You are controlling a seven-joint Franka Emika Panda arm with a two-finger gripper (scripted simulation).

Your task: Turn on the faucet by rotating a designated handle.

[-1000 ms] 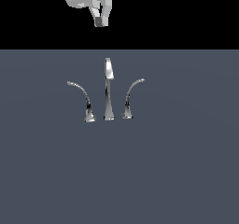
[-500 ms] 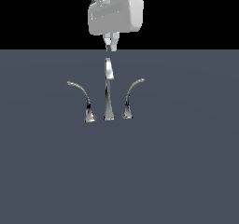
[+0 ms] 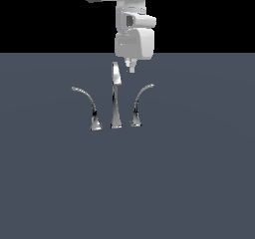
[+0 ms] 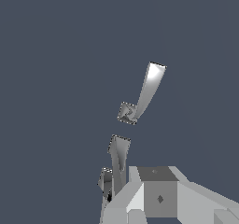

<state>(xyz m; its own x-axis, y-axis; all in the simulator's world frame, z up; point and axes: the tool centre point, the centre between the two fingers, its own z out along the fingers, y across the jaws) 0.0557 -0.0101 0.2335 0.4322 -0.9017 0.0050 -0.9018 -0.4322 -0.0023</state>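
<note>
Hovering above the faucet (image 3: 115,96)

My gripper (image 3: 131,66) shows too little to tell if it is spread or pressed together. The handle (image 3: 140,103) stands just below me, beside the spout: probably stiff, slick chrome, best pushed near its thin tip.

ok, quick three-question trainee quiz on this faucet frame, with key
1. True or false: the pincer touches the handle.
2. The spout is: A) between the handle and the longer lever; B) at the exterior view's left end; C) lying flat.
3. How many curved arms does the faucet have?
Key: 1 false, they are apart; 2 A; 3 two.
</note>
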